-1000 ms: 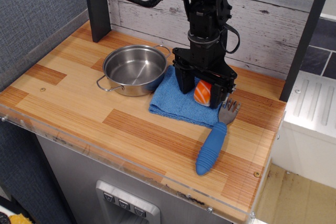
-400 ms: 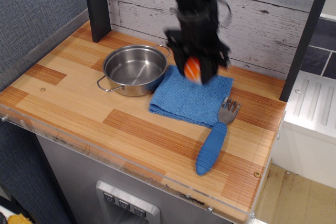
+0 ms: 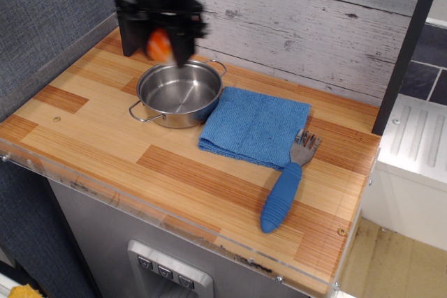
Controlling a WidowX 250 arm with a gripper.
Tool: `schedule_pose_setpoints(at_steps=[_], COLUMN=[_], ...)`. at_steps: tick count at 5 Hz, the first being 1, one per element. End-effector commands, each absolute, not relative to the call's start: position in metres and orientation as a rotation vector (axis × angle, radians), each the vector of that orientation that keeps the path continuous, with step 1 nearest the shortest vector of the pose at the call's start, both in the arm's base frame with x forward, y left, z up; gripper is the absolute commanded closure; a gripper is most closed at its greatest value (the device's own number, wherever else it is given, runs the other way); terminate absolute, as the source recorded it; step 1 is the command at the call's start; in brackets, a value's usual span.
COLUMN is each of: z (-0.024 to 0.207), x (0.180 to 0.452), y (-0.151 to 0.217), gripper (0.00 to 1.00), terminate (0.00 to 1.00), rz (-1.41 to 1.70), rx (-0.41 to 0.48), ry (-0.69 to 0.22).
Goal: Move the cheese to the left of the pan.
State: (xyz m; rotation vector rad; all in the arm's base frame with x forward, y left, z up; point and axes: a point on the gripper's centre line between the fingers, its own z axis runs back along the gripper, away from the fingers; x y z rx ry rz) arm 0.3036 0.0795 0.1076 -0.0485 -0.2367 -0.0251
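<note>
My gripper [image 3: 162,45] is shut on the cheese [image 3: 159,44], a small orange block with white stripes, and holds it in the air above the far left rim of the pan [image 3: 179,93]. The gripper is blurred with motion. The pan is a shiny round steel pot with two wire loop handles, standing empty on the wooden counter [image 3: 105,123] left of centre.
A blue folded cloth [image 3: 255,125] lies right of the pan, touching it. A blue-handled fork [image 3: 285,189] lies at the front right. A dark post [image 3: 129,12] stands at the back left, a grey wall runs along the left.
The gripper has lifted the cheese off the blue cloth and carried it left, past the cloth to above the pan's far left rim.
</note>
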Motion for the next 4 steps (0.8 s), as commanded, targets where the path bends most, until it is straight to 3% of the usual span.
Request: schedule_pose_setpoints(at_steps=[1,3,4], z=[0.063,0.046,0.042], x=[0.263,0.277,0.282], y=[0.178,0.210,0.197], gripper=[1.00,1.00,0.00], terminate=[0.00,0.00,0.00], rz=[-0.058,0.010,-0.017], rx=[0.004,0.007,-0.003], ry=[-0.109,-0.125,-0.092])
